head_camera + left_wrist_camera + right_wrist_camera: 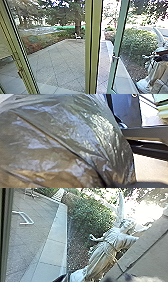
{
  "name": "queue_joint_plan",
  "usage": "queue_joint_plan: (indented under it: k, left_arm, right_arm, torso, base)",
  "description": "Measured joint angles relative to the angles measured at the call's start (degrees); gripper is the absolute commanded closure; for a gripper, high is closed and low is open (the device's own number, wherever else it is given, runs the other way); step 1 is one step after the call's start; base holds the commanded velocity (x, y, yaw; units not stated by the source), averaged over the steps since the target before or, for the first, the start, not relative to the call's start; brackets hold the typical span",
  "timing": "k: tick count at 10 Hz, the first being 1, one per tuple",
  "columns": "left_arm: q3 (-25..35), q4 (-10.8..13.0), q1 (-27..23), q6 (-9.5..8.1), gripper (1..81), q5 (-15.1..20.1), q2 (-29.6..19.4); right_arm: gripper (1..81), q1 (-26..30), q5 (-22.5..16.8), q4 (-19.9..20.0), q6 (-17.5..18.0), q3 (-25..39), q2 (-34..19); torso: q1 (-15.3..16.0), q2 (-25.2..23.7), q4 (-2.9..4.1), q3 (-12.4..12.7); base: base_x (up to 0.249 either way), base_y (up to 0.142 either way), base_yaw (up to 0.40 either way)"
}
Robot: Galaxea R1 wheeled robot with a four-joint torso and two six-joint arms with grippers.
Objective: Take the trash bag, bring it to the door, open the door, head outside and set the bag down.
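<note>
In the head view, a tree trunk (78,21) rises at twelve o'clock with a small white object (78,37) near its foot, reddish-brown planting (33,46) lies at nine, a leafy green bush (138,40) spreads at three, and a pale statue (155,75) in draped robes is at four.

trash bag (62,144): olive-brown, bluish glints | centre post (93,50): olive green | right door frame (118,47): pale green | paving (58,63): grey, diamond grid | right statue (101,259): cream

Daylight glares white beyond the statue (103,254), and the bag (62,136) glints.
</note>
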Motion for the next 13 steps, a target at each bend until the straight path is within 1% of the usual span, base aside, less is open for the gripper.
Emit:
queue_joint_plan:
  k: [2, 3, 4, 6, 7, 8, 10, 13]
  left_arm:
    - [0.0, 0.0, 0.0, 0.0, 81.1, 0.0, 0.0]
    - [0.0, 0.0, 0.2, -0.01, 81.1, 0.0, 0.0]
    - [0.0, 0.0, 0.3, 0.0, 81.1, 0.0, 0.0]
    - [0.0, 0.0, 0.6, 0.0, 81.1, 0.2, 0.0]
    - [0.0, 0.0, 0.4, 0.0, 81.1, 0.2, 0.0]
    - [0.0, 0.0, 0.1, 0.0, 81.1, -0.1, 0.0]
    - [0.0, -0.1, 0.6, -0.01, 81.1, 0.0, 0.0]
    - [0.0, -0.1, 0.6, 0.0, 81.1, -0.1, 0.0]
  right_arm:
    - [1.0, -0.2, 0.6, -0.3, 0.0, -1.3, -0.5]
    - [1.0, -0.8, 1.2, -0.5, 0.0, -1.6, -0.7]
    - [1.0, -1.8, 1.7, -0.6, -0.1, -1.7, -0.5]
    - [1.0, -3.1, 2.5, -0.6, -0.1, -1.9, 0.0]
    - [1.0, -3.2, 2.5, -0.6, -0.1, -2.4, -0.7]
    - [1.0, -3.3, 2.9, -0.6, -0.1, -2.7, -0.8]
    - [1.0, -3.3, 3.1, -0.6, -0.1, -2.9, -0.1]
    - [1.0, -4.1, 3.3, -0.6, -0.1, -3.4, -0.1]
  torso:
    - [0.0, 0.0, 0.0, 0.0]
    - [0.0, 0.0, -0.13, 0.0]
    - [0.0, 0.0, -0.85, 0.0]
    - [0.0, 0.0, -3.6, 0.0]
    - [0.0, 0.0, -4.43, 0.0]
    - [0.0, 0.0, -4.59, 0.0]
    - [0.0, 0.0, -4.57, -0.1]
    - [0.0, 0.0, -4.57, -1.5]
  base:
    - [0.0, 0.0, 0.0]
    - [0.0, 0.0, 0.0]
    - [0.0, 0.0, 0.0]
    - [0.0, 0.0, 0.0]
    - [0.0, 0.0, 0.0]
    - [0.0, 0.0, 0.0]
    - [0.0, 0.0, 0.0]
    - [0.0, 0.0, 0.0]
